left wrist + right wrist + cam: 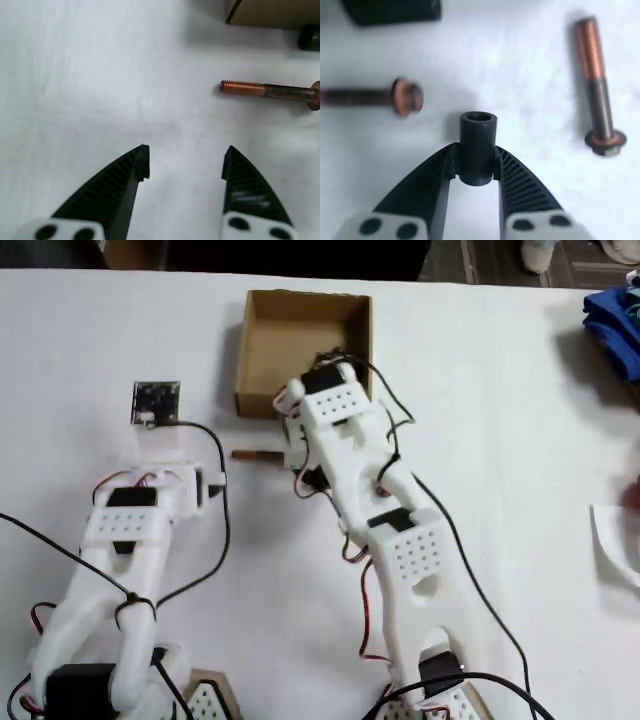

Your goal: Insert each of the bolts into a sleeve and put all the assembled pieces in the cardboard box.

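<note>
Underneath, white tabletop (80, 340) with blue cloth (612, 330)

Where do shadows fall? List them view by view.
High view: faint shadows on the table under the right arm. Left wrist view: soft shadow along the bolt, a greyer patch beside the cardboard box. Right wrist view: soft shadow beside the sleeve in the right gripper.

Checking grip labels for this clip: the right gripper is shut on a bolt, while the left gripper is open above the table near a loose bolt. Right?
Not quite: the right gripper is shut on a black sleeve, not a bolt, as the right wrist view shows. The left gripper is open above the table near a loose bolt.
</note>
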`<state>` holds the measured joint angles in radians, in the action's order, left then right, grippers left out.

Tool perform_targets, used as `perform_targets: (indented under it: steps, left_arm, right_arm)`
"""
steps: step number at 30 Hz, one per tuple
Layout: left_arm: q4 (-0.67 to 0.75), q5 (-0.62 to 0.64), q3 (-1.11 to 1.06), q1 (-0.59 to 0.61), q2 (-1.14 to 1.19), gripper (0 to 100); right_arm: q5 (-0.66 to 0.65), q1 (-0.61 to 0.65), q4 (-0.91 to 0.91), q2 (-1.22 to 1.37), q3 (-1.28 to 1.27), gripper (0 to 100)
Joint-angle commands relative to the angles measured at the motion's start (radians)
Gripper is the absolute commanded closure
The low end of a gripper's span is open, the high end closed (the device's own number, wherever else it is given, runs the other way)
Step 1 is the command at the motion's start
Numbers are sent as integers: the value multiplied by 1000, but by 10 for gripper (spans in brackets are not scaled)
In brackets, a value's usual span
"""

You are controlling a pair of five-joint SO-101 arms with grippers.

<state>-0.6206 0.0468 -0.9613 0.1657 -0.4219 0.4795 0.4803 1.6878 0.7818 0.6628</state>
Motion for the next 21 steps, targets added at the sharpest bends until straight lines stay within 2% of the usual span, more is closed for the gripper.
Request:
perform_targets:
  steps: [1, 7, 14, 21]
  left_arm:
    - [12, -8, 4, 6, 0, 747]
    - [14, -8, 4, 6, 0, 747]
    - [17, -8, 4, 6, 0, 747]
    - [18, -8, 4, 3, 0, 747]
  right_arm:
    - [-12, 41, 76, -114, -5, 978]
    - [-68, 33, 67, -185, -155, 978]
    - [-68, -4, 61, -340, -161, 978]
    - [-69, -70, 67, -389, -204, 978]
